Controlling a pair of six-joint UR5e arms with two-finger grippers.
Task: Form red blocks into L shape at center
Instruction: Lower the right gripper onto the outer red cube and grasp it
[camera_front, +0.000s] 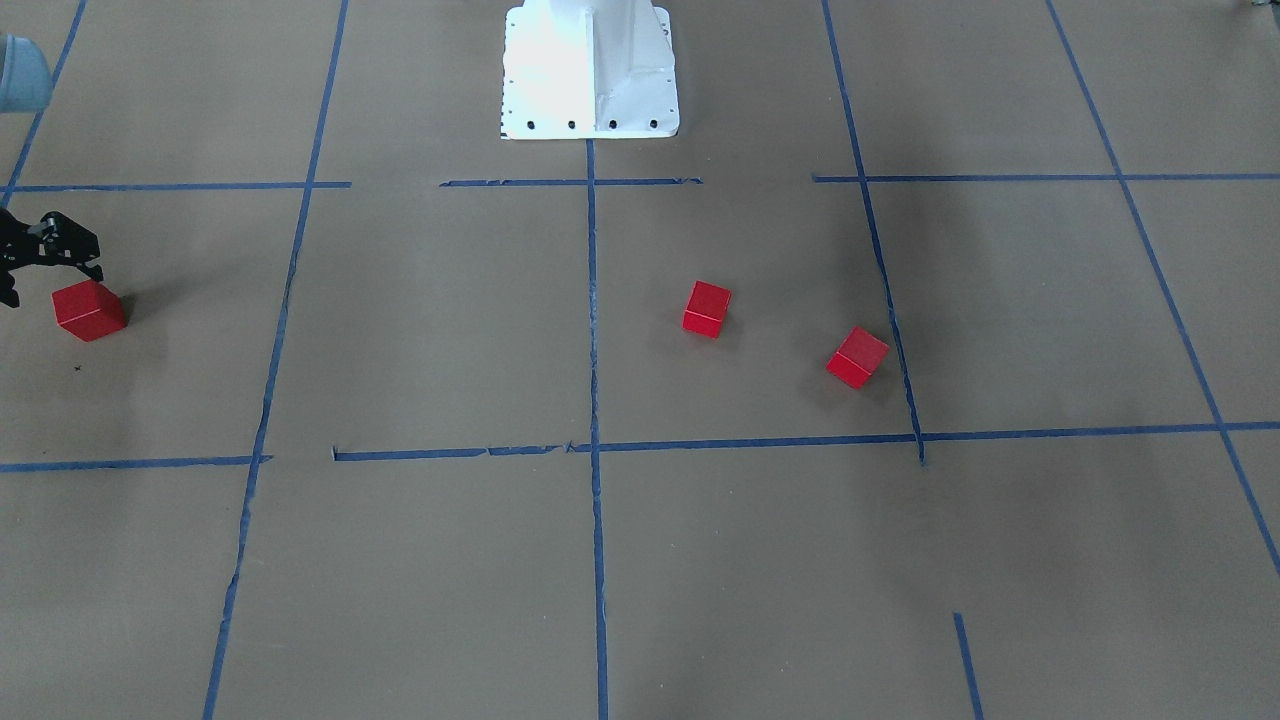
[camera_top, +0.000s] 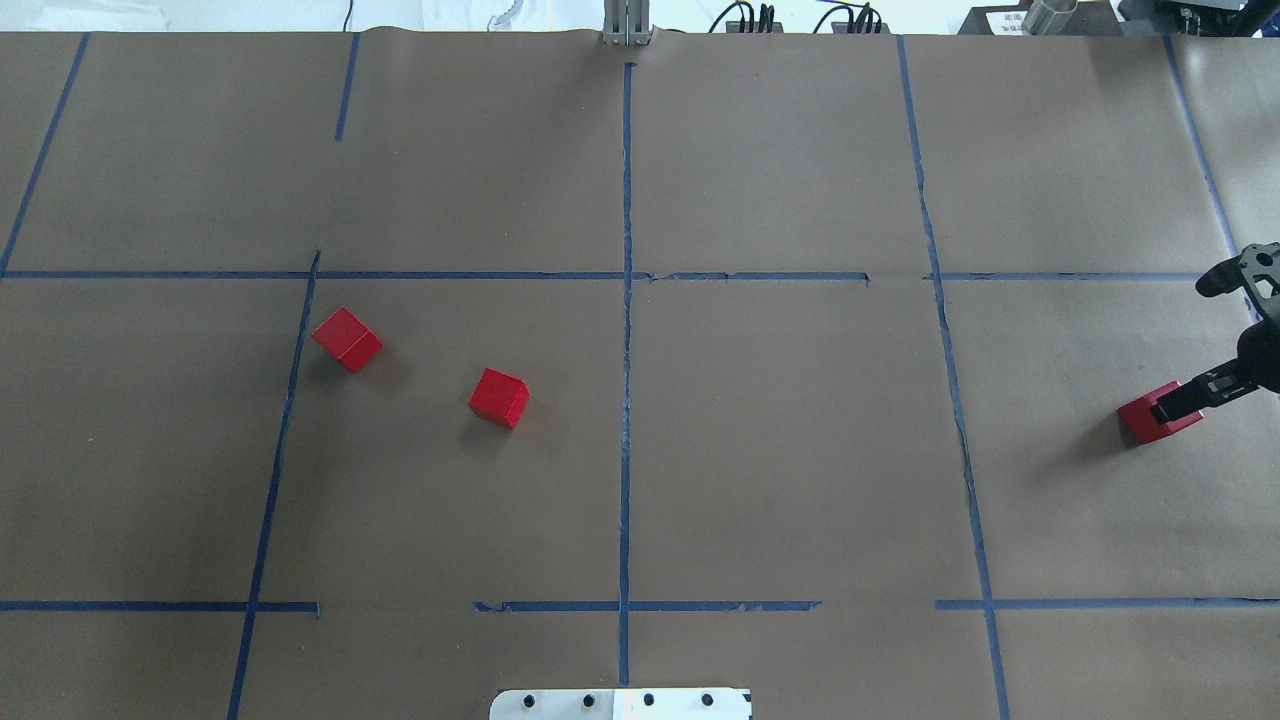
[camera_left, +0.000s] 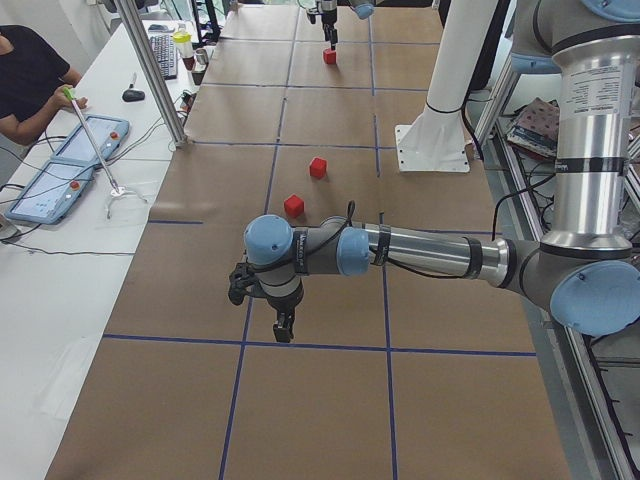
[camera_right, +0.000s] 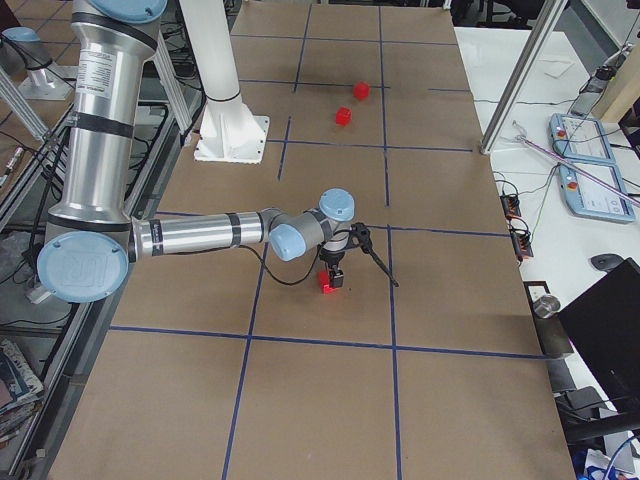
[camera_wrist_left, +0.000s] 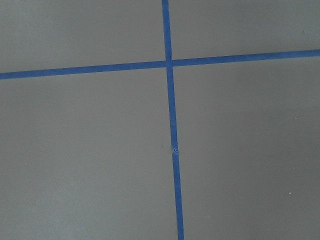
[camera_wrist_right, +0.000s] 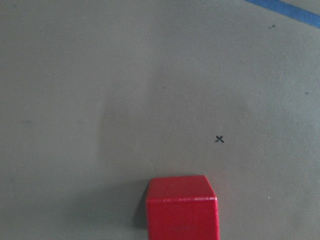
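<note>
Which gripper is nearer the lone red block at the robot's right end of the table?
Right. The right gripper hangs just above that red block; the left gripper is far off at the opposite end.

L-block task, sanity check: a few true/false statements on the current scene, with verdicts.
1. Three red blocks sit on the paper. True: far-left block, middle block, right-end block.
2. The blocks already form an L. False: all three lie apart, none touching.
3. Two blocks lie on the robot's left of the central tape line. True.
4. The left gripper hovers at a block. False: its wrist view shows only paper and tape; the right gripper is at the right-end block.
</note>
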